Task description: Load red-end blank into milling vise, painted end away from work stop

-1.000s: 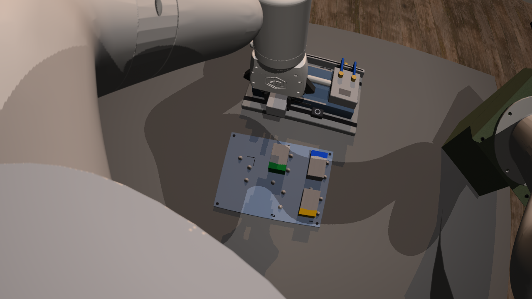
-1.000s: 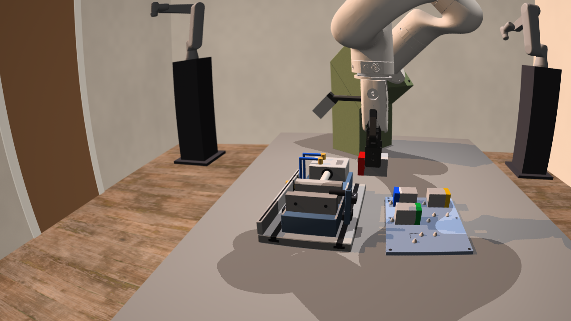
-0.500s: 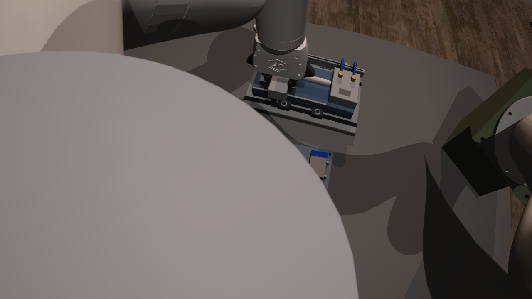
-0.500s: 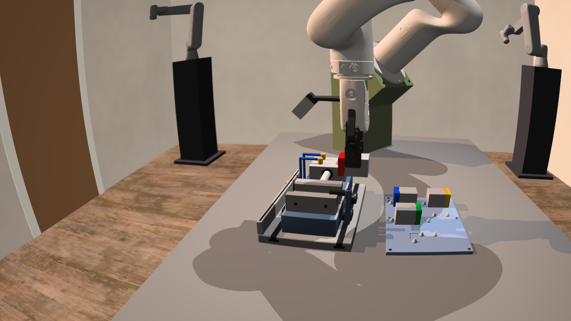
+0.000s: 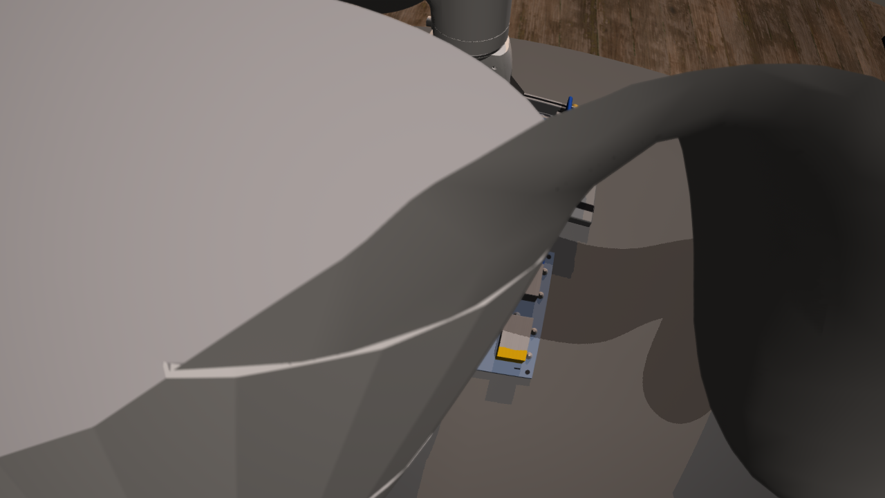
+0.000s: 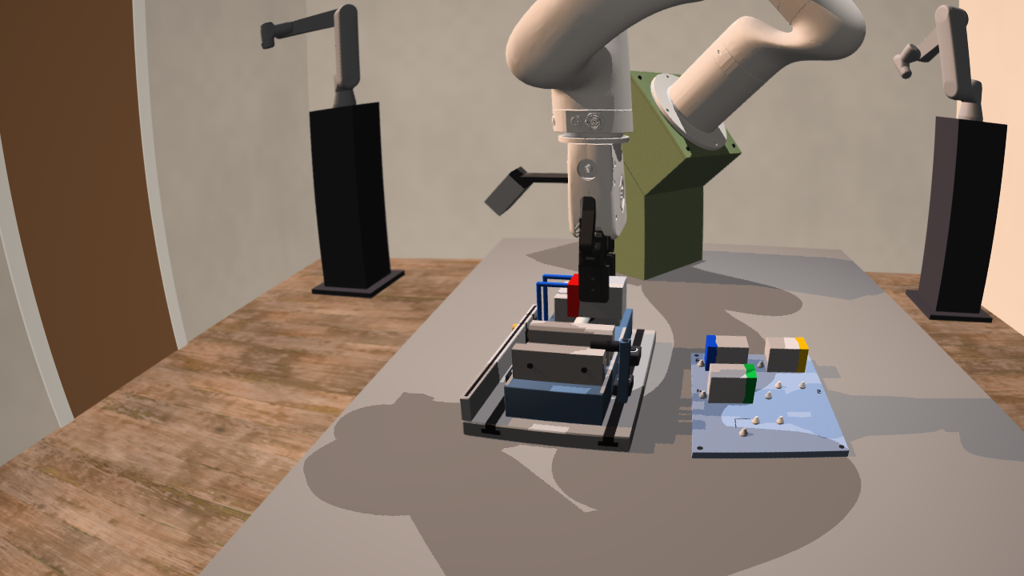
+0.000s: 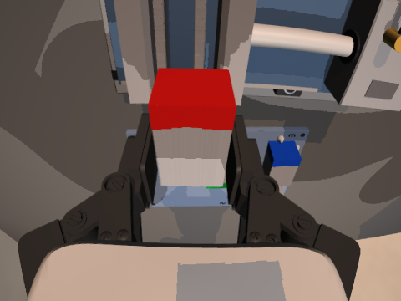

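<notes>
Grey rectangular blank with red-painted end (image 7: 192, 117) is clamped across its long sides in the black two-finger gripper (image 7: 192, 173), held in the air above the grey-and-blue milling vise (image 6: 566, 358), red end pointing away from the light-blue infeed plate (image 6: 773, 430); blue-, green- and yellow-ended blanks sit on that plate

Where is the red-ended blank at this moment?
The red-ended blank is clamped in the gripper, held in the air above the milling vise, left of the infeed plate in the exterior view; it is not seated between the jaws.
</notes>
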`<state>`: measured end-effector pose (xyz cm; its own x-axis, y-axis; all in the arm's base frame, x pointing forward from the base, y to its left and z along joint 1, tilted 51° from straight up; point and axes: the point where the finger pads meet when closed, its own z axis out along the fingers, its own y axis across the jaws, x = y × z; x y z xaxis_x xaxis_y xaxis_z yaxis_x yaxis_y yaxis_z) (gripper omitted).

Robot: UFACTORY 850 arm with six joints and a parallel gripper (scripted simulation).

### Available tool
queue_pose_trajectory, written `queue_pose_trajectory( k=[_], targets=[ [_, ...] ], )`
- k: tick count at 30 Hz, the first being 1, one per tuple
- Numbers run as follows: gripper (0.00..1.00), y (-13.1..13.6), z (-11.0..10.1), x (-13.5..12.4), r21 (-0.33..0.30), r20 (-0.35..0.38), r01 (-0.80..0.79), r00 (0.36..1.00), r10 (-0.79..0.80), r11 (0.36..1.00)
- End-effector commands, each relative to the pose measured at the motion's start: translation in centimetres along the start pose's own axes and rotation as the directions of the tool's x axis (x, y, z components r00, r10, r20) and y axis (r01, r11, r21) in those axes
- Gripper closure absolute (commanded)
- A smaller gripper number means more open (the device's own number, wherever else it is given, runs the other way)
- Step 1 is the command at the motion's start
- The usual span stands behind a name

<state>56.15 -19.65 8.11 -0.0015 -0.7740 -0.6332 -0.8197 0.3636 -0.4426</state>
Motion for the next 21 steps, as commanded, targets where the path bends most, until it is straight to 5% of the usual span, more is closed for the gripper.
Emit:
queue_pose_trajectory(
  k=[1, 5, 21],
  targets=[
    [1.00, -0.4, 0.0, 2.2, 0.000, 0.000, 0.000, 1.000, 0.000, 1.000],
    [1.00, -0.8, 0.1, 4.6, 0.000, 0.000, -0.001, 1.000, 0.001, 1.000],
    [1.00, -1.0, 0.1, 5.8, 0.000, -0.001, 0.000, 1.000, 0.000, 1.000]
  ],
)
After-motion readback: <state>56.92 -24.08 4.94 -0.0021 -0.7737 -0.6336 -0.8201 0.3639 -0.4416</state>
